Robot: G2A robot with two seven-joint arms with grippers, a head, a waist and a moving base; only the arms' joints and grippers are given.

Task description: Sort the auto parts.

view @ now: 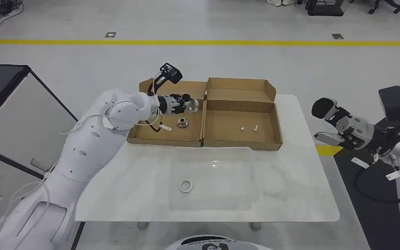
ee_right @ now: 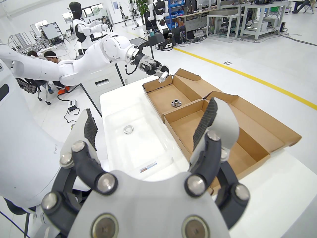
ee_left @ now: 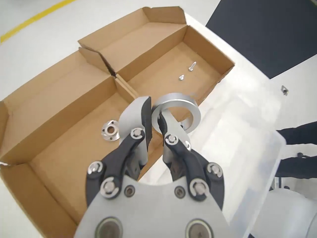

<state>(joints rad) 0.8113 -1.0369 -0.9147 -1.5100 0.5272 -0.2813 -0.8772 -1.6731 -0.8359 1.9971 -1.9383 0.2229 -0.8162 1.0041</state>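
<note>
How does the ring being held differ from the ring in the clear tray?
The held ring is pinched in the left end effector; the tray ring is untouched. The held ring hangs tilted above a cardboard box; the tray ring lies flat. Both are silver rings.

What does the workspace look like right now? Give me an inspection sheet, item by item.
surface: white table carrying two open cardboard boxes side by side and a clear tray in front of them.
job's things: metal ring held in the air over the boxes; flanged disc in the left box; two screws in the right box; second ring in the tray.
clutter: nothing seen.
grippers: left gripper shut on the ring's wall, one finger through its hole; right gripper open, off the table's right edge.
cables: black power brick with its cable on the floor.
surroundings: yellow floor line; desks behind.
</note>
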